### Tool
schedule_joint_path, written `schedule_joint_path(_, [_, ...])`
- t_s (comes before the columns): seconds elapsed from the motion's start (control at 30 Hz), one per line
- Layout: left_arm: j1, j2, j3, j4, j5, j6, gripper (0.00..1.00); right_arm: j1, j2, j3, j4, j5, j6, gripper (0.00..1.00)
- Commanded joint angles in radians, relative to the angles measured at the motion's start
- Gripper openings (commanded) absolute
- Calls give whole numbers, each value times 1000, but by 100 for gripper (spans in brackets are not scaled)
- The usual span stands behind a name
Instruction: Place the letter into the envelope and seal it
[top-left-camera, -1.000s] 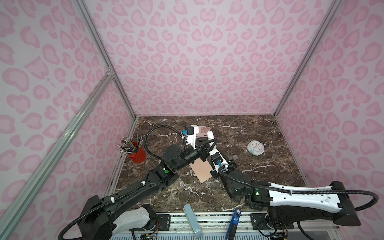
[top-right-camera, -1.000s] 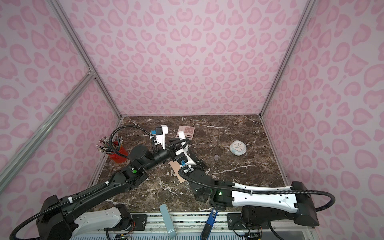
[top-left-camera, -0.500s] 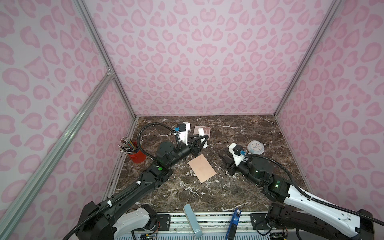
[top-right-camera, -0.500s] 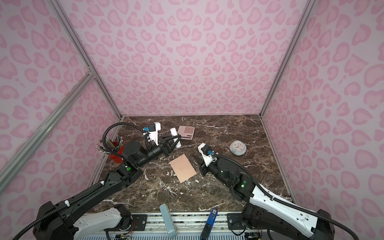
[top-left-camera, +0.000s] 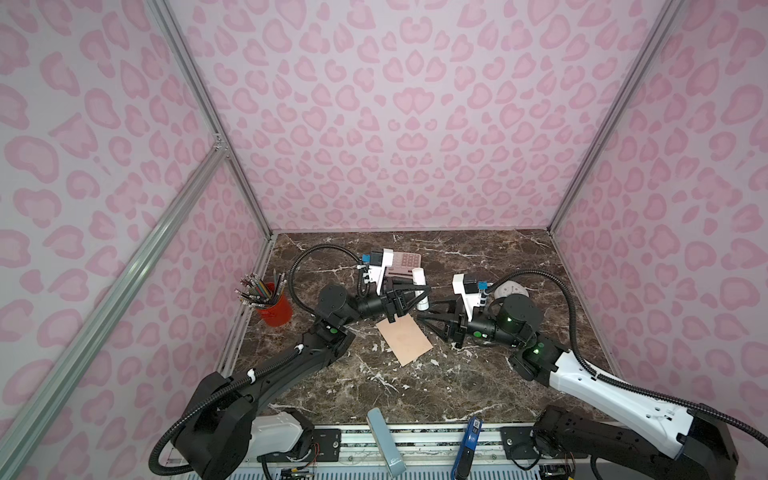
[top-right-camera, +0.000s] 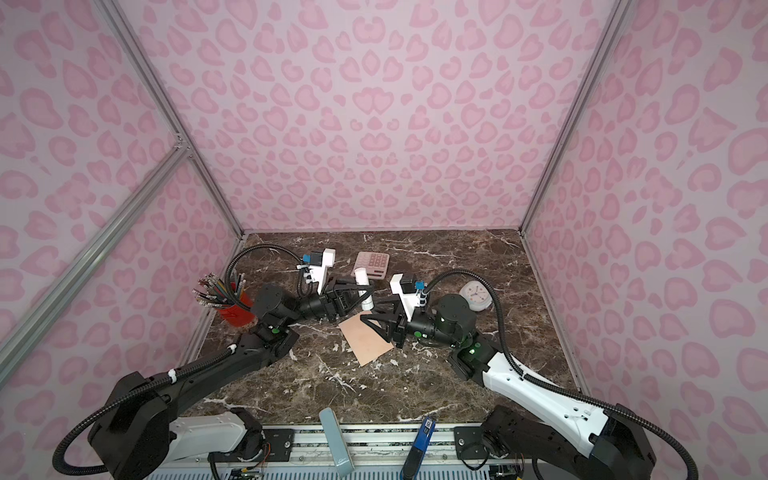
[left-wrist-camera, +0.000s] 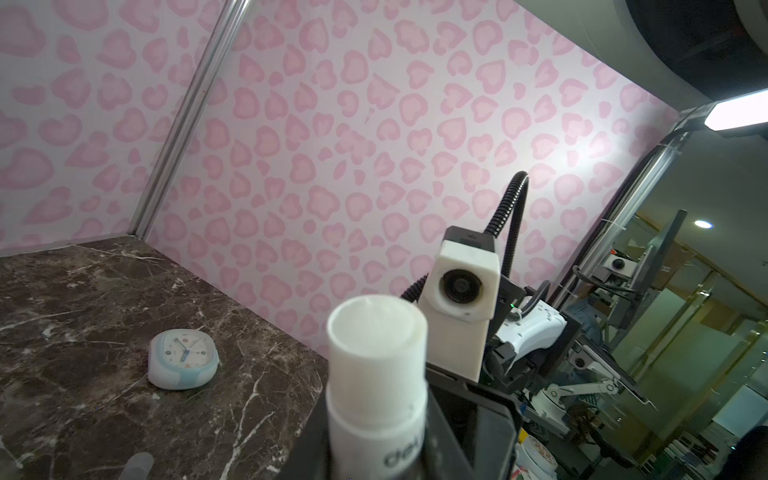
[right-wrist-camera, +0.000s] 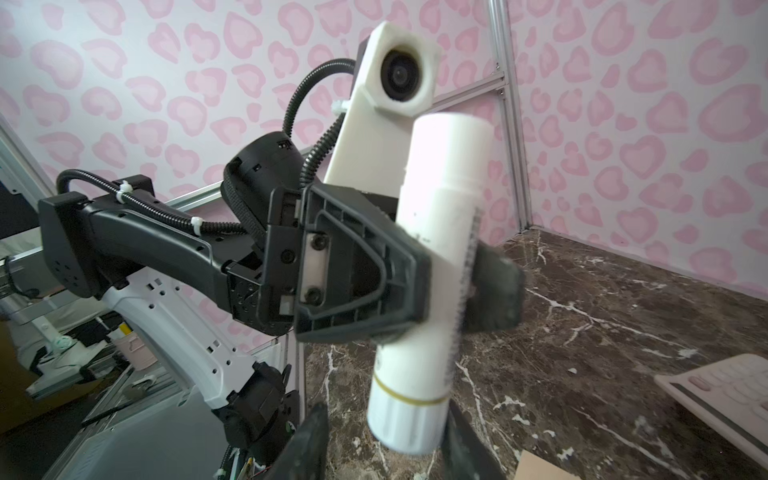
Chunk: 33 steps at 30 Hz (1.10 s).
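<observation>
Dark marble counter (top-left-camera: 415, 386), both arms reaching in toward the middle and facing each other. Left tool (top-left-camera: 420, 294) is clenched on a white glue stick (top-left-camera: 420, 286), gripped around its middle, stick roughly upright and raised off the counter; the clamp is clear in the right wrist view (right-wrist-camera: 432, 249). Right tool (top-left-camera: 426, 316) is released, fingers spread wide and grasping nothing, tips just beside the stick's lower end. The envelope (top-left-camera: 404, 338) lies flat on the counter, peach-tan side up, skewed, no tool gripping it; in both top views it sits below and between the two tools, its far corners just under their tips (top-right-camera: 365, 338). Contact with either, cannot tell. Pink calculator (top-left-camera: 409, 262) lies behind the left tool. Red pencil cup (top-left-camera: 276, 309) stands at the left edge. Small clock (top-left-camera: 509, 289) lies behind the right arm.
</observation>
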Motion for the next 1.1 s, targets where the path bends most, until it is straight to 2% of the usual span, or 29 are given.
schedule_joint_path(0.0, [0,5,5,90,49,-21,4,-4,0,-4,78,-80,31,45])
schedule_joint_path(0.77, [0,21,18,69,72,-16,4,-37,25,7,133,-115,77,27])
schedule_joint_path(0.93, [-1,2,21,-9,28,36,4,-36,19,24,84,-58,57,19])
schedule_joint_path(1.07, [-9,-51,29,-173,-74,156,4,-26,-2,38,36,37,37,14])
